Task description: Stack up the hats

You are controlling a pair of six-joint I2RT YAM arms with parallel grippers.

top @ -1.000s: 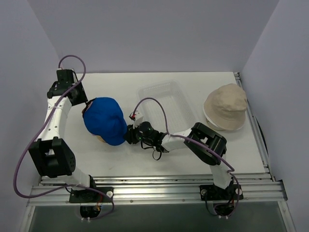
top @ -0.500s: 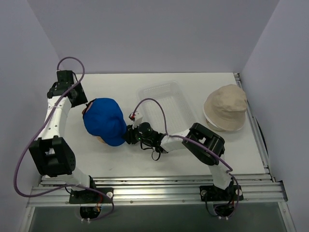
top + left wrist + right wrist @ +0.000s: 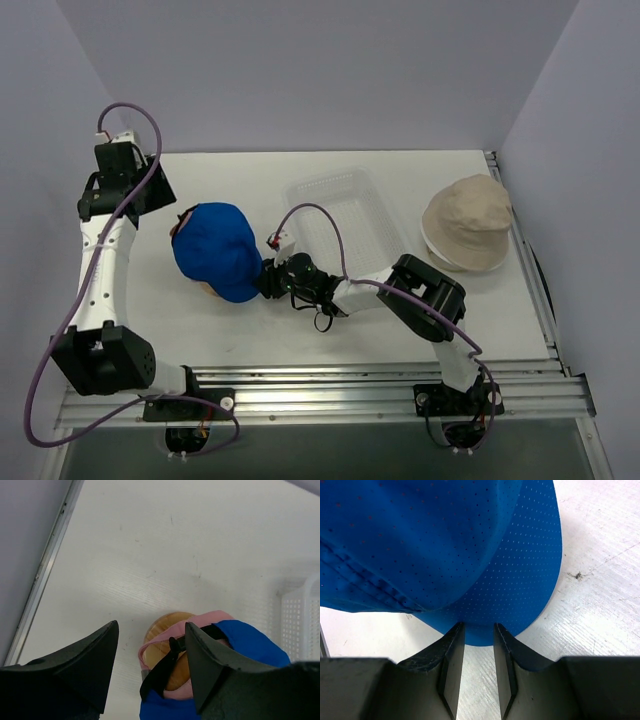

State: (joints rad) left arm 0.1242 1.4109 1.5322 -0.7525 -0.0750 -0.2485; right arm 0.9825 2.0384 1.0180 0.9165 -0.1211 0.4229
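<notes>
Just then, your left gripper (image 3: 151,630) hung with its fingers spread wide and nothing between them, above the far-left side of the pile, where the bright blue fabric cap (image 3: 218,250) sat over the pink fabric baseball cap (image 3: 212,619) on the smooth orange-brown dome (image 3: 161,621), left of the clear plastic lattice basket (image 3: 305,188). Your right gripper (image 3: 479,630) lay low at the blue cap's near-right brim, fingers a narrow gap apart with the brim's edge at that gap, though I cannot tell whether it pinched the fabric. The beige brimmed bucket hat (image 3: 468,218) rested well apart at the far right of the white table (image 3: 250,330).
</notes>
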